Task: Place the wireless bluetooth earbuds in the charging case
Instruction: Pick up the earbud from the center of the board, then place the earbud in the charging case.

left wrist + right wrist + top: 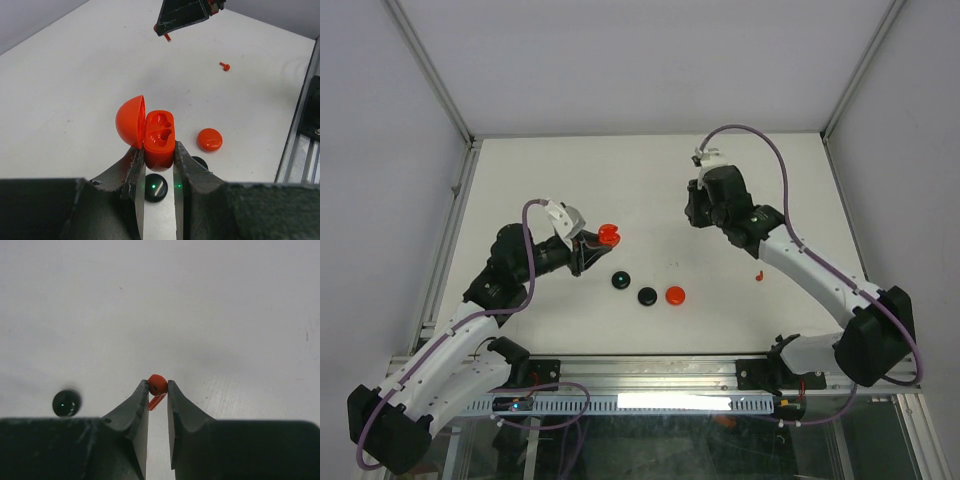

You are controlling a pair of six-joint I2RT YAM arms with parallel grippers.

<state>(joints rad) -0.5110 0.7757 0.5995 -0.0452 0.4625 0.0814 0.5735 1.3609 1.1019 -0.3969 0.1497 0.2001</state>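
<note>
1. While the right gripper [158, 386] is pinched shut on a red earbud [157, 384], holding it across the round head w/ the stem poking down btwn the fingers, it sits at ~2 o'clock from the table [570, 180] ctr in the top view.
2. Left gripper [158, 151] is clamped on the lower body of the open red charging case [160, 137], at ~9 o'clock from ctr. The lid [129, 120] swings open to the case's 12 o'clock side, and both wells [161, 131] look empty.
3. Handling, my guess: the bud is tiny, v. light, hard glossy plastic, so prob. slippery and apt to twist or pop out of a pinch. Best hold is across the bulb, leaving the stem free to lead into a well.
4. Look: comma shape, round bulb plus short stem, same red as the case.
5. Second red earbud [758, 275] lies loose at ~4 o'clock, well apart from the case.
6. Red disc [675, 295] and two black discs [619, 280] sit at 5–7 o'clock; not buds.
</note>
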